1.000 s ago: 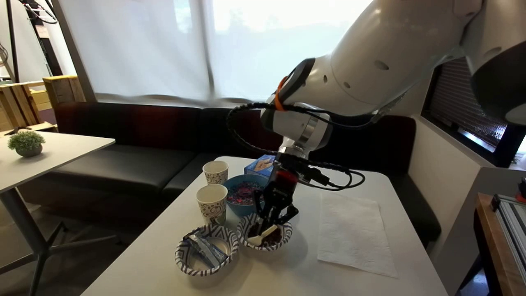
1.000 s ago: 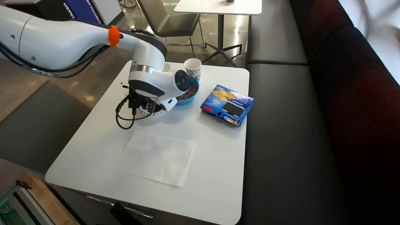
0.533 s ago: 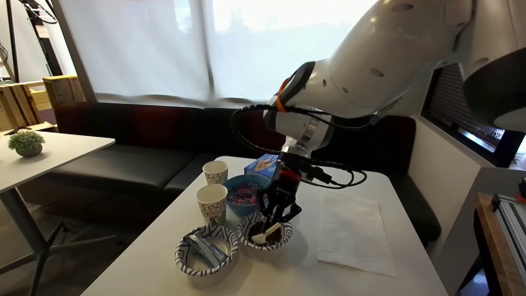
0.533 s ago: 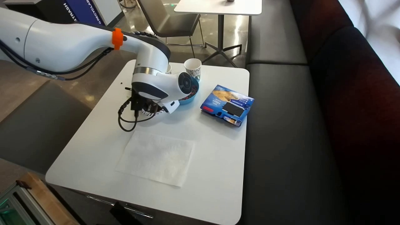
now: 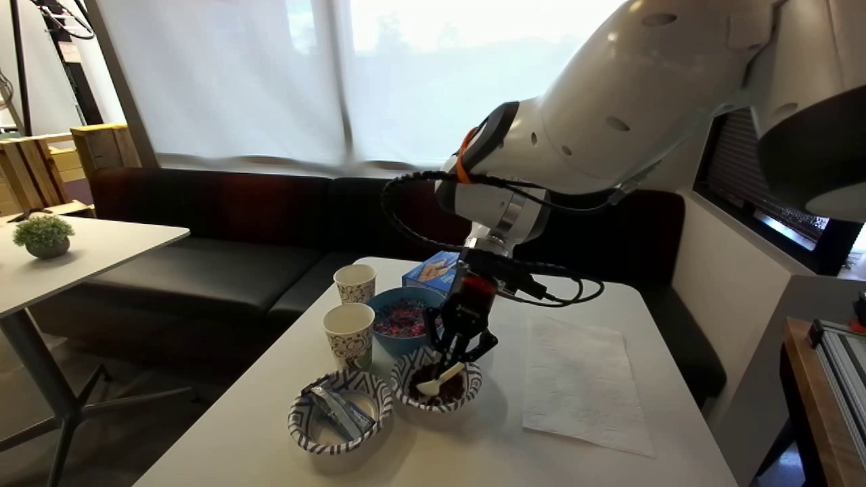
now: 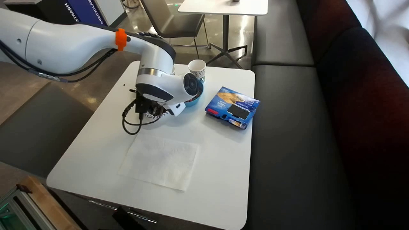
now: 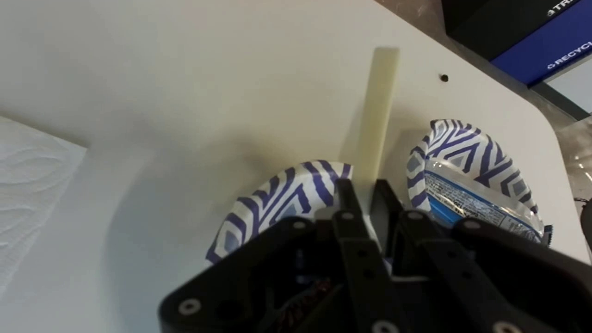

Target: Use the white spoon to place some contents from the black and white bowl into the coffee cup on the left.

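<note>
My gripper [image 5: 446,365] points down over the black and white bowl [image 5: 474,385] with dark brown contents. In the wrist view my gripper [image 7: 364,188] is shut on the handle of the white spoon [image 7: 378,101]; the handle sticks out past the fingertips. In an exterior view the white spoon [image 5: 429,387] slants, its scoop end low over the dark contents; I cannot tell whether it touches them. Two patterned paper coffee cups stand behind: a nearer cup [image 5: 349,338] and a farther cup [image 5: 355,284]. The arm mostly hides the bowl [image 6: 156,115] in an exterior view.
A similar patterned bowl [image 5: 295,426] with wrapped packets sits beside the bowl. A blue bowl [image 5: 392,346] with reddish-purple contents stands behind it, close to the gripper and the cups. A blue box [image 6: 232,108] and a white napkin [image 6: 159,163] lie on the table.
My gripper and the spoon have shifted slightly up and to the right in an exterior view. The scoop end stays within the bowl's outline. The grip has not changed.
</note>
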`<state>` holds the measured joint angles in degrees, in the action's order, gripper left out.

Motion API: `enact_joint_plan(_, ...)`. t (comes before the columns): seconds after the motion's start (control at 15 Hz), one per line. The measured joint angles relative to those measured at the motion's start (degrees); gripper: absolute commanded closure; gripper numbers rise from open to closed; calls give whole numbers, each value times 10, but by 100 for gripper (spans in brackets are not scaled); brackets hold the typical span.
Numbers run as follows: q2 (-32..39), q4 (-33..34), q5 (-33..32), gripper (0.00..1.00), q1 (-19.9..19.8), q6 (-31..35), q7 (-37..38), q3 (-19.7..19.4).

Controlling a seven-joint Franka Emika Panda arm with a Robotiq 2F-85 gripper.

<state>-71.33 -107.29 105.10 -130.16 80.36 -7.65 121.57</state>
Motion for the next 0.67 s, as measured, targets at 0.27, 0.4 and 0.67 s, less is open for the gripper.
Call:
enact_joint_plan(0.27,-4,1,0,97,0,-1,7,-5)
enact_joint_plan(0.4,-6,2,-2,97,0,-5,14,-7)
enact_joint_plan(0.67,-15,3,-6,97,1,-9,30,-15)
